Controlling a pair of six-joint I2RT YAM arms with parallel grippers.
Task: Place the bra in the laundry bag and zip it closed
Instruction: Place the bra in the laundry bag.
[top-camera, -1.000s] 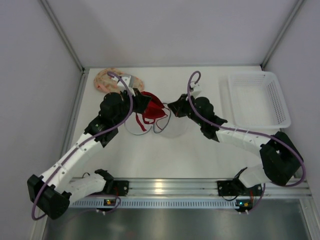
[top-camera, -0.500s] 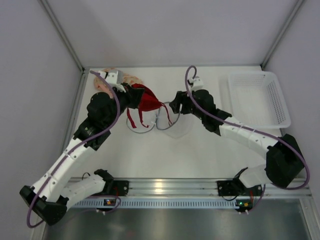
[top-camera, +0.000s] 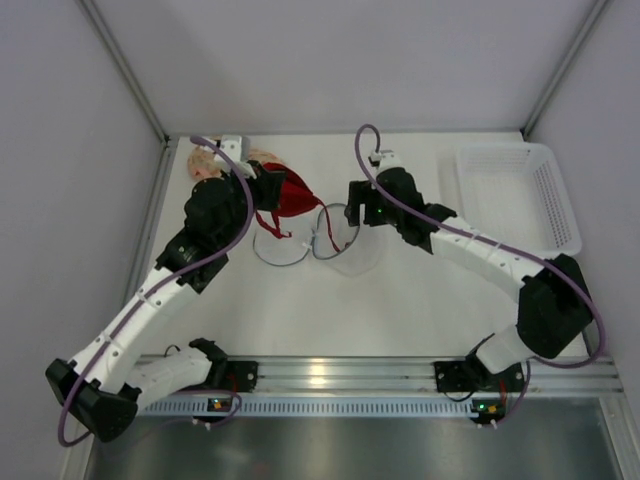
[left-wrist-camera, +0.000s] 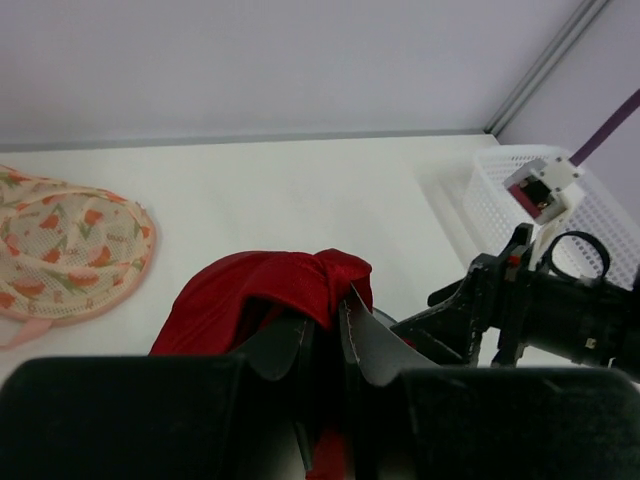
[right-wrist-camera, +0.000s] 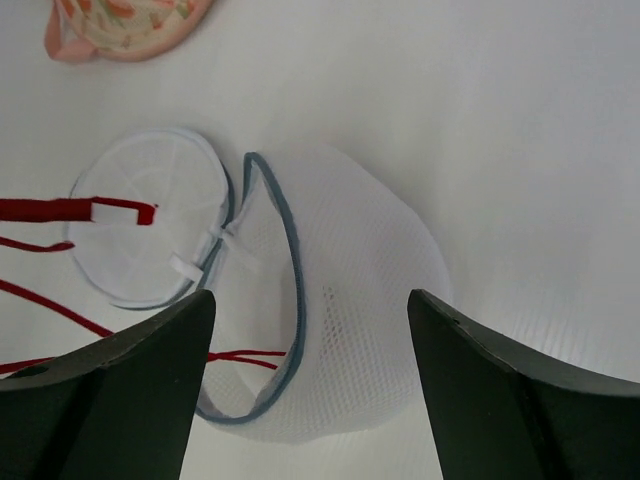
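The red bra, held left of the laundry bag.
Your left gripper clamps it; your right gripper has its fingers spread.

1 bra, 1 laundry bag, 1 floral pouch and 1 basket.

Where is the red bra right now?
In the top view the red bra is pinched in the left hand, back left of the table, between the flowery pouch and the white mesh laundry bag.
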